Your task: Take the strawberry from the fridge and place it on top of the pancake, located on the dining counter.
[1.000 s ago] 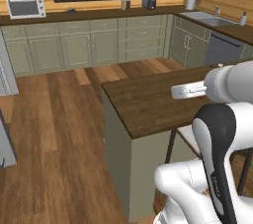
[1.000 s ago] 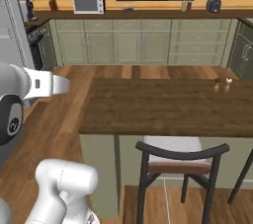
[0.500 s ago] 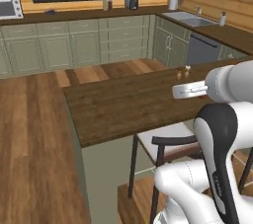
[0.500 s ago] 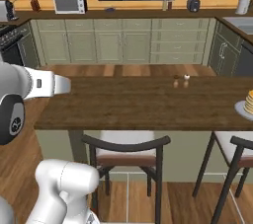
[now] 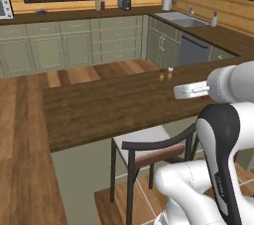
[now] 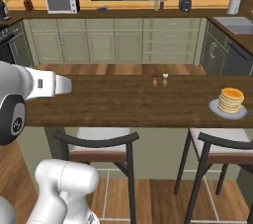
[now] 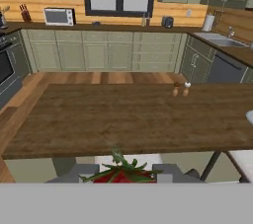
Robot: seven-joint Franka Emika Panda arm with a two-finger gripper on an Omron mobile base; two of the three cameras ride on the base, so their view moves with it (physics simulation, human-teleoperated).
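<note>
The fingers [image 7: 123,171] grip the strawberry [image 7: 121,174], its lower part cut off from sight.

Strawberry [image 7: 121,174] was cut off at the bottom of the hand view: only green leaves and a sliver of red showed between the gripper [image 7: 123,174] fingers. The plate under the pancake [image 6: 231,100] poked in at the hand view's right edge as a pale sliver. Two small shakers [image 6: 159,80] on the dining surface [image 6: 128,100] had different tops, one dark brown and one white. In the left base view, the arm hid the surface's right end.
</note>
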